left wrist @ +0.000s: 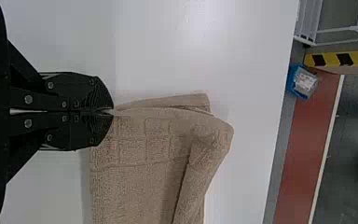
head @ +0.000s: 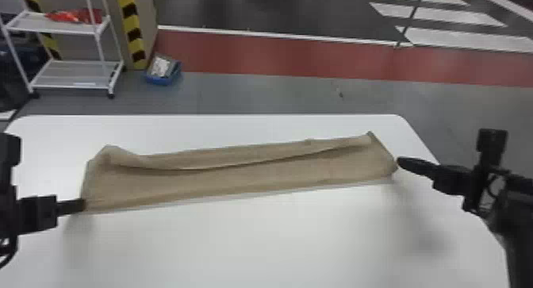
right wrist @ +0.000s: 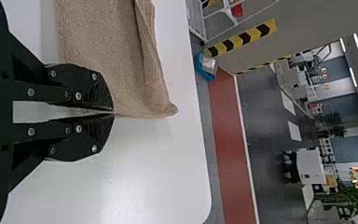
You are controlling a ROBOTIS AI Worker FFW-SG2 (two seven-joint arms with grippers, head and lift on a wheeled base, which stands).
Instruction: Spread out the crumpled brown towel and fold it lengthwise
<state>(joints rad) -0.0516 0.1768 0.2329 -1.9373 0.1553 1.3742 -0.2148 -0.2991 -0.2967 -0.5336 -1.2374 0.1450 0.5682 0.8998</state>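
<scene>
The brown towel (head: 238, 188) lies in a long strip across the white tabletop (head: 257, 243), running roughly from 9 to 3 o'clock, with a loose fold along its 12 o'clock side. The left hand (head: 83, 205) is clamped on its corner at 8 o'clock; the right hand (head: 398, 163) is slightly open beside its corner at 3 o'clock. Past the tabletop, toward 11 o'clock, a blue bin (head: 160, 81) sits on the floor beside a yellow-and-black striped post (head: 133, 29). Near it stands a white 2-shelf cart (head: 59, 28) with something red (head: 75, 16) on top.
</scene>
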